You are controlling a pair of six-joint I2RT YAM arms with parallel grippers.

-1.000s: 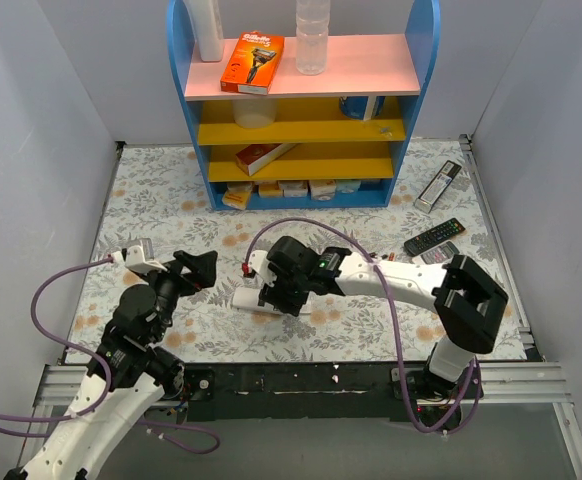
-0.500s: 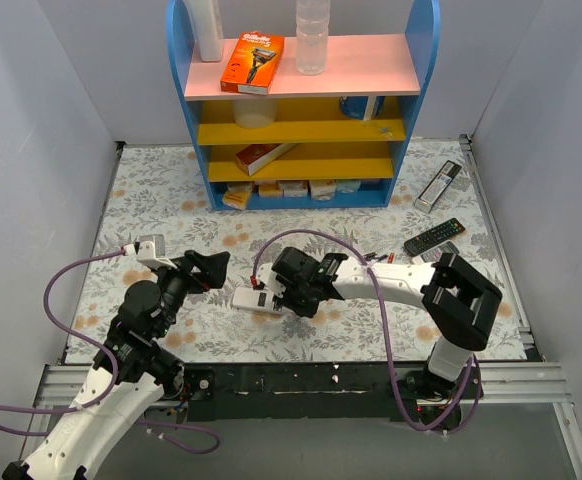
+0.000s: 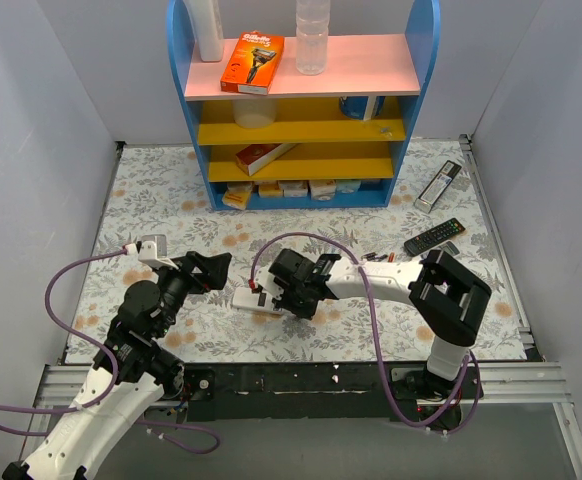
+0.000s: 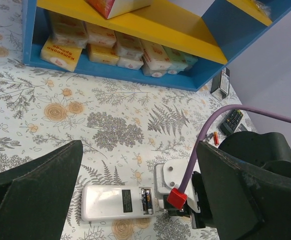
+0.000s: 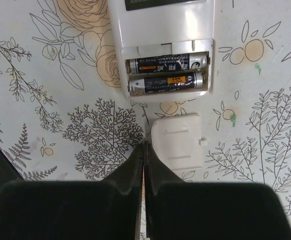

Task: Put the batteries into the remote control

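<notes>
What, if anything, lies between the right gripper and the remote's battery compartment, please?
Only the loose battery cover: it lies flat between the right gripper and the remote control, just right of the shut fingertips in the wrist view. Two batteries already sit in the open compartment.

Probably a robotics lab booth: plain grey walls [image 3: 31, 120], floral-clothed table [image 3: 151, 190], blue-and-yellow shelf [image 3: 301, 131] of props.

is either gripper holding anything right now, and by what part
Nothing appears held. The left gripper is open and empty; the right gripper is shut with nothing between its fingers, its tip beside the loose battery cover.
</notes>
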